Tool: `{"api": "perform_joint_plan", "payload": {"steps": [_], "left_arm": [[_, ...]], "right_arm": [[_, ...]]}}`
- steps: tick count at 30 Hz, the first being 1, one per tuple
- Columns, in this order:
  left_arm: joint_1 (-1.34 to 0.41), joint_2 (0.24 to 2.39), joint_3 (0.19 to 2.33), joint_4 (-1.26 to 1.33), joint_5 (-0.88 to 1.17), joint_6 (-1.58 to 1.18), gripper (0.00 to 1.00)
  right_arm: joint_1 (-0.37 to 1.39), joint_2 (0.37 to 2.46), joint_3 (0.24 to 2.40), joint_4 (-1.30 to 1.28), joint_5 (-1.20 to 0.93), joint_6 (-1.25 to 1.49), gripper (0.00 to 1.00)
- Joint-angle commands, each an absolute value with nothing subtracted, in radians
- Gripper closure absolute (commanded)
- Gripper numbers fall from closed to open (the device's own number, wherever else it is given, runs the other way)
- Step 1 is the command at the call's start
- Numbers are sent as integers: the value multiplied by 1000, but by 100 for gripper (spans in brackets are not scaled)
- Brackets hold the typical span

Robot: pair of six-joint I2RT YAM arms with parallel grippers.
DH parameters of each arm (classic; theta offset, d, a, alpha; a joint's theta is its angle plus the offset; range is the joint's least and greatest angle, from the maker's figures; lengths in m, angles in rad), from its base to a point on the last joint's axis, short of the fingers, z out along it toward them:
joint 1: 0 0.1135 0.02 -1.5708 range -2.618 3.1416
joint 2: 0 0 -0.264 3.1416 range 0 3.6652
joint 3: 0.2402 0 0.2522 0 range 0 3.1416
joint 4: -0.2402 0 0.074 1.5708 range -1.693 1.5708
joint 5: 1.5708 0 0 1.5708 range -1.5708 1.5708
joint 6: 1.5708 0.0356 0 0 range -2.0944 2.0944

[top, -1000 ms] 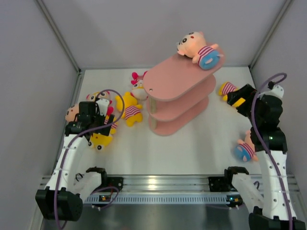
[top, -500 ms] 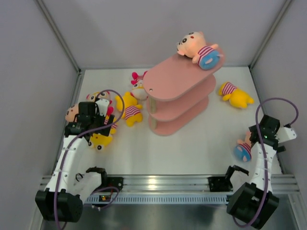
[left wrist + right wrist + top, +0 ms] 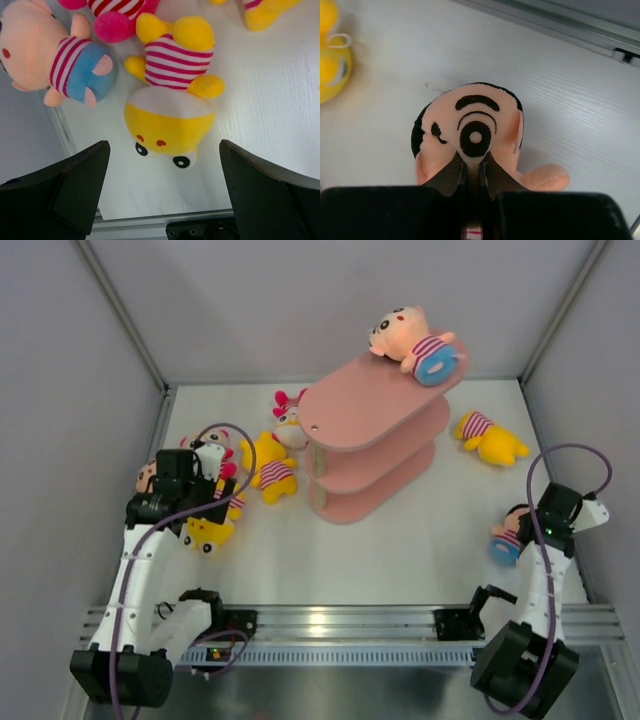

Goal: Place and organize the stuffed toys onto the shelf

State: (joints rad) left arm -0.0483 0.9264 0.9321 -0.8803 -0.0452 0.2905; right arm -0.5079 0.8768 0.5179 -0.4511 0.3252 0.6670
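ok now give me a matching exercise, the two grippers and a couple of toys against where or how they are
1 left gripper
2 right gripper
3 rearmost peach toy
4 far-right yellow toy

a on the top tier of the shelf
b shut on the black-haired toy
c on the table, right of the shelf
d open over the near-left yellow toy

Pairs: 1-d, 2-b, 3-a, 4-c
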Motion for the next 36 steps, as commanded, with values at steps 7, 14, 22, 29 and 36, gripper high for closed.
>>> {"api": "perform_joint_plan", "payload": {"steps": [7, 14, 22, 29, 36], "left_arm": [[-48, 907, 1345, -1071, 175, 302, 5], [-48, 902, 1525, -1144, 420, 281, 3], [-48, 919, 1575, -1149, 550, 256, 1], [-46, 894, 1623, -1147, 606, 242, 1], [-46, 942, 1687, -1147, 598, 227, 1]], "right_arm": [[-502, 537, 814, -462, -92, 503, 100], [-454, 535, 1194, -529, -501, 466, 100], [-423, 672, 1535, -338, -900, 669, 100], [-423, 793, 1620, -33, -973, 931, 100], [-423, 977, 1762, 279, -979, 1187, 100]]}}
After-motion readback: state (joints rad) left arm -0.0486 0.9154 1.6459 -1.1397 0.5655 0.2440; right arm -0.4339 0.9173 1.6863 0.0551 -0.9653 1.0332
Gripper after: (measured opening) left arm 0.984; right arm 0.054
